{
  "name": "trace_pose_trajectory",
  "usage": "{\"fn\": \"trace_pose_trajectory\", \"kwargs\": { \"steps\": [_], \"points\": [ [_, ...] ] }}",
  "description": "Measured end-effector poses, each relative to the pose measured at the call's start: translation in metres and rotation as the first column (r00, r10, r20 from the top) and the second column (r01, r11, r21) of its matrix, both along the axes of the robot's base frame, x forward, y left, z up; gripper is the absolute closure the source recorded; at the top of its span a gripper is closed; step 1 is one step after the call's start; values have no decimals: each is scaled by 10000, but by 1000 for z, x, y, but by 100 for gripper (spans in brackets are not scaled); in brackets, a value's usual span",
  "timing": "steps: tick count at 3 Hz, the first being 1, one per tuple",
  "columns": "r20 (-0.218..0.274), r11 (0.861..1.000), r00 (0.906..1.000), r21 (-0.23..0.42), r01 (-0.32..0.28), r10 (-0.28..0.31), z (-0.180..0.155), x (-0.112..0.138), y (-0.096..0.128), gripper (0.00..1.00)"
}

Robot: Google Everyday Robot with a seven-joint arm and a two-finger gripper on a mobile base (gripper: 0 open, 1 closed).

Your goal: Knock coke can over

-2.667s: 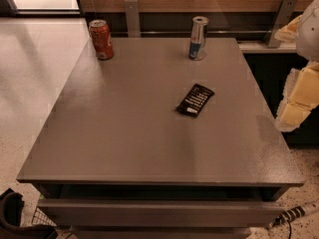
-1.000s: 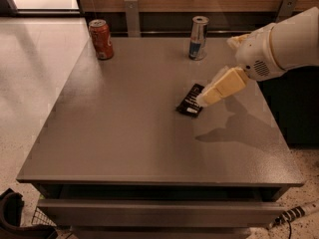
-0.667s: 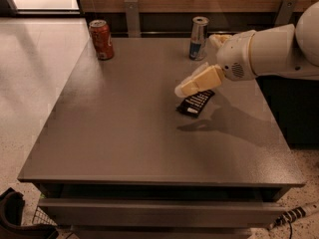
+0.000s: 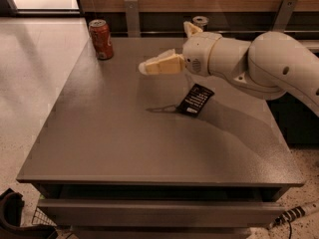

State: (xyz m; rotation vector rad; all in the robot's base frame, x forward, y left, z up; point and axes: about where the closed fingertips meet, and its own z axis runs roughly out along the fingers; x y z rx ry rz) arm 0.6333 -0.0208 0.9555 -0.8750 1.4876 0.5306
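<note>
Coke can (image 4: 100,39) stands upright near the far left corner of the table (image 4: 124,148). It is probably light, rigid and smooth (a sideways push high on its wall should tip it, with no grasp needed). The gripper (image 4: 149,66) hovers above mid-table, well apart from it; I cannot tell whether it is wide or narrow.

Packet (image 4: 195,99) lies on the surface (image 4: 124,148), right of centre. Coke can (image 4: 100,39) stands upright at the far left corner, well behind and left of the packet. Claw (image 4: 158,64) hangs above the surface, behind and left of the packet, between it and the coke can, touching neither. Arm (image 4: 259,63) reaches in from the packet's right. Other can (image 4: 200,20) stands behind the packet, mostly hidden by the arm.
</note>
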Motion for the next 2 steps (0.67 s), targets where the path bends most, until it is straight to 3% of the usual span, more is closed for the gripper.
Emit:
{"fn": "trace_pose_trajectory", "kwargs": {
  "steps": [1,2],
  "points": [
    [375,9964,9963,354,766,-779,12,18,-1,0],
    [357,9969,9968,335,709,-720,12,17,0,0]
  ]
}}
